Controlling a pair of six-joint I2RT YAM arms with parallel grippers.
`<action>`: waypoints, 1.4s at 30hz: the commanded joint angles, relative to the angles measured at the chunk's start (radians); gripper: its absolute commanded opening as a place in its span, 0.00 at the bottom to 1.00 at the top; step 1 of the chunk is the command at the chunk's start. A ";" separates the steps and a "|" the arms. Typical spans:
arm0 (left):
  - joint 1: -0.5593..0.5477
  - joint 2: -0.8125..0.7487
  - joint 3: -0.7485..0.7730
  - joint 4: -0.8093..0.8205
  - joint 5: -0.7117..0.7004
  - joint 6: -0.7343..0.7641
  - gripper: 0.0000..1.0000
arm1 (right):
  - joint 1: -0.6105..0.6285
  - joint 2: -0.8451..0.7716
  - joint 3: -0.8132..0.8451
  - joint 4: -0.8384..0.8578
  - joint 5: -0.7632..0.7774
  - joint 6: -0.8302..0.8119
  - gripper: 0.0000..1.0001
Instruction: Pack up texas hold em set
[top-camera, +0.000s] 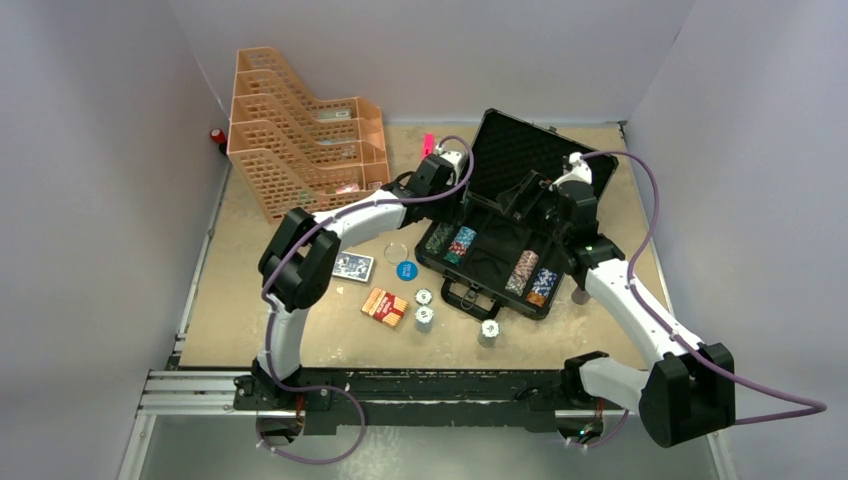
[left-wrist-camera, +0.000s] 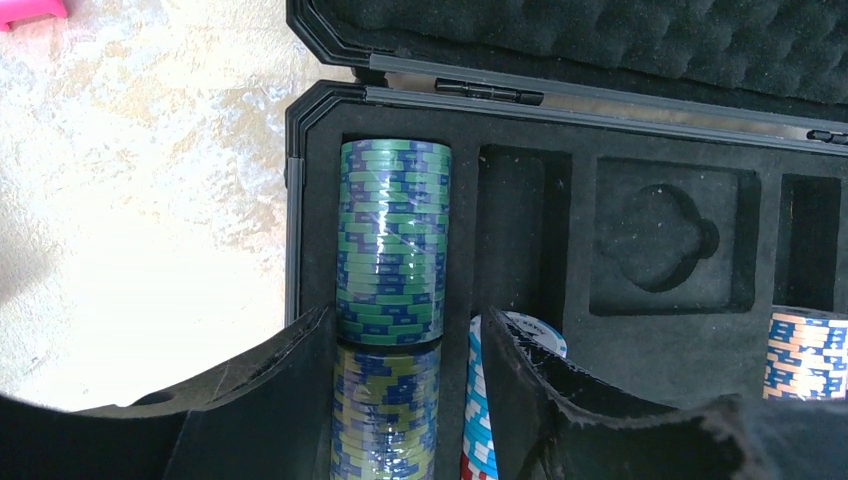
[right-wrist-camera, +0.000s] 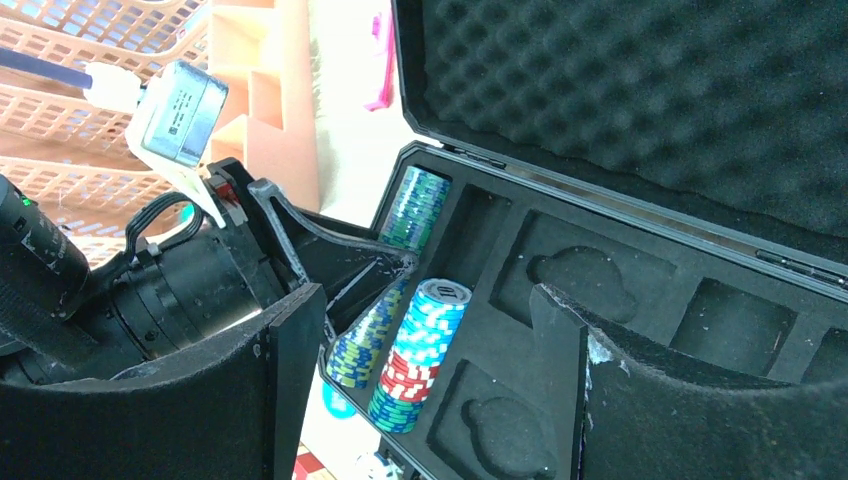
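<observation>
The black case (top-camera: 455, 285) lies open on the table with its foam lid (top-camera: 540, 150) upright. Its left slot holds a green-blue chip stack (left-wrist-camera: 393, 240) with a yellower stack (left-wrist-camera: 385, 410) below it. My left gripper (left-wrist-camera: 406, 315) straddles that lower stack; a gap shows beside its right finger, so it is open. A cyan-red stack (right-wrist-camera: 425, 345) fills only the front part of the slot beside it. My right gripper (right-wrist-camera: 425, 295) hovers open over the case's middle, holding nothing. Tan (top-camera: 522, 270) and orange-blue (top-camera: 543, 285) stacks lie at the case's right.
On the table left of the case lie a blue deck (top-camera: 353, 266), a red deck (top-camera: 385, 304), a blue dealer button (top-camera: 406, 270) and three small white chip piles (top-camera: 424, 317). Orange mesh trays (top-camera: 300, 130) stand at the back left, beside a pink marker (top-camera: 428, 143).
</observation>
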 joint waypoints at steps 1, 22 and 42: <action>-0.008 -0.088 0.046 -0.003 0.006 -0.010 0.54 | 0.002 -0.002 0.003 0.049 -0.020 -0.028 0.78; -0.008 -0.801 -0.446 0.013 -0.396 -0.182 0.49 | 0.186 0.229 0.219 -0.124 -0.044 -0.182 0.64; -0.008 -1.229 -0.553 -0.169 -0.768 -0.256 0.70 | 0.798 0.373 0.371 -0.616 0.267 0.139 0.78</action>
